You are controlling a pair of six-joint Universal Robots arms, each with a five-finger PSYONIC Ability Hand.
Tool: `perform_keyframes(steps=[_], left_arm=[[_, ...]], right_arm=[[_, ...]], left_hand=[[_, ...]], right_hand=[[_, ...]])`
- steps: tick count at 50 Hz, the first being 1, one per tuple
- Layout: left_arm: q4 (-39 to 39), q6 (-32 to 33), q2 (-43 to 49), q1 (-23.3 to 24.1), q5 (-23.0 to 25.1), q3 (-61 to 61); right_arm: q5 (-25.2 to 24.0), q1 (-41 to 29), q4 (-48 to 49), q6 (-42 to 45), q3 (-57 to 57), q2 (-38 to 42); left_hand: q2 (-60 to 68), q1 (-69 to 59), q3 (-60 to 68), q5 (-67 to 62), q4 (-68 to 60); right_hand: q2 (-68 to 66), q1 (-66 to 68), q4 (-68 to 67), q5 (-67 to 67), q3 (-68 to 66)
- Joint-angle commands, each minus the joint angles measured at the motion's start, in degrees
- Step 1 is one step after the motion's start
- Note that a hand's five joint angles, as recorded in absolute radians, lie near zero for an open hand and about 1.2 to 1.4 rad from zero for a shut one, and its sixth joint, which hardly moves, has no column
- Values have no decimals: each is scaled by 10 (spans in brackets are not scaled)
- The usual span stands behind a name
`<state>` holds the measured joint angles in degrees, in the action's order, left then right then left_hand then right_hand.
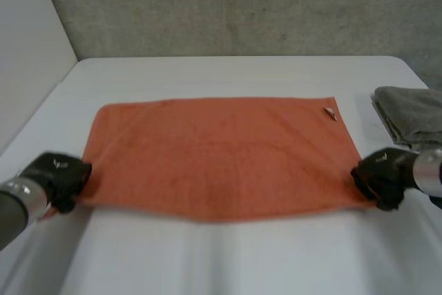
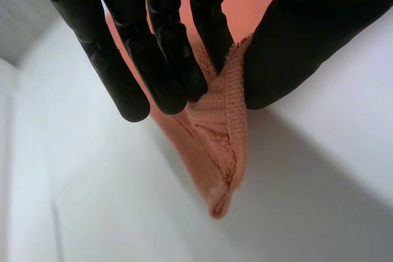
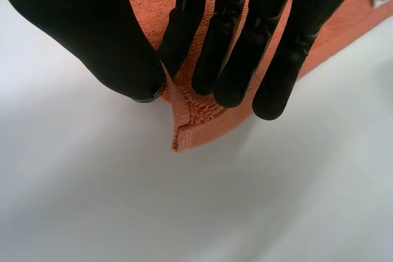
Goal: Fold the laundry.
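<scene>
The near left corner of the orange towel (image 1: 221,153) (spread flat on the white bench (image 1: 228,74)) is pinched by the left hand (image 2: 153,41). The near right corner is pinched by the right hand (image 3: 184,23), and a folded grey cloth (image 1: 411,114) is seen at the bench's right edge.

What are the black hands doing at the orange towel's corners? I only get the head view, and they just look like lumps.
Observer: The left hand pinches the orange towel at its near corner, between thumb and straight fingers.
Operator: And the other one?
Observer: The right hand pinches its near corner the same way; the corner's tip sticks out past the fingers.
</scene>
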<state>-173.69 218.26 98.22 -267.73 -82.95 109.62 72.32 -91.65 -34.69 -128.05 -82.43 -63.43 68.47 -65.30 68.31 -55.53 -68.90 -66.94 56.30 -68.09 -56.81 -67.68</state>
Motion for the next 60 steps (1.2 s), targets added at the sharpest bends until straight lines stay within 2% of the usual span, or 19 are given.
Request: perform_keyframes(steps=[1,3,7,11,13,18,25,31,39,40,41,42,43,44,45,46,49,54,60], left_arm=[[125,132,-75,-40,2,90],[139,166,-95,-41,5,106],[112,171,-101,-43,8,90],[42,148,-81,-38,23,43],[-10,113,-33,-32,25,5],[-89,46,59,10,17,-80],[-175,28,187,53,-22,-200],[-269,30,276,77,-71,-301],[-296,43,390,88,-69,-412],[-298,46,396,90,-68,-415],[-300,49,400,90,-70,-416],[-300,55,406,92,-72,-415],[-300,58,407,95,-71,-414],[-302,61,408,98,-70,-412],[-305,65,407,101,-70,-410],[-313,69,403,109,-71,-404],[-327,67,384,118,-73,-387],[-350,60,286,118,-73,-312],[-347,52,175,115,-73,-214]], right_arm=[[1,66,-97,154,-114,-124],[-5,72,-105,168,-120,-138],[-38,71,-99,168,-121,-147],[-57,64,-38,133,-104,-134],[-54,53,14,89,-75,-99],[-18,-11,91,26,20,-13],[75,-79,149,10,188,113],[106,-98,251,4,313,210],[123,-113,327,2,446,328],[125,-114,337,2,457,338],[127,-114,344,3,464,345],[132,-114,356,4,478,360],[132,-114,359,4,482,367],[132,-117,363,3,484,371],[133,-118,364,1,484,372],[133,-123,364,-7,483,365],[136,-125,363,-36,470,340],[137,-119,351,-155,371,214],[98,-114,334,-204,223,66]], left_hand=[[115,-147,117,-145,-111],[115,-147,117,-145,-111],[115,-147,117,-145,-111],[115,-147,117,-145,-111],[115,-147,117,-145,-111],[115,-147,117,-145,-111],[115,-147,117,-145,-111],[115,-147,117,-145,-111],[115,-147,117,-145,-111],[115,-147,117,-145,-111],[-11,-21,-9,-18,15],[-515,483,-514,486,520],[-585,553,-583,555,589],[-501,470,-500,472,506],[-507,475,-505,477,511],[-585,553,-583,555,589],[-585,553,-583,555,589],[-585,553,-583,555,589],[-585,553,-583,555,589]], right_hand=[[-131,237,-119,-132,-123],[-131,237,-119,-132,-123],[-131,237,-119,-132,-123],[-131,237,-119,-132,-123],[-131,237,-119,-132,-123],[-131,237,-119,-132,-123],[-131,237,-119,-132,-123],[-131,237,-119,-132,-123],[-131,237,-119,-132,-123],[-81,188,-70,-83,-74],[101,6,112,99,108],[512,-406,524,511,520],[569,-463,581,568,577],[569,-463,581,568,577],[569,-463,581,568,577],[569,-463,581,568,577],[569,-463,581,568,577],[569,-463,581,568,577],[569,-463,581,568,577]])
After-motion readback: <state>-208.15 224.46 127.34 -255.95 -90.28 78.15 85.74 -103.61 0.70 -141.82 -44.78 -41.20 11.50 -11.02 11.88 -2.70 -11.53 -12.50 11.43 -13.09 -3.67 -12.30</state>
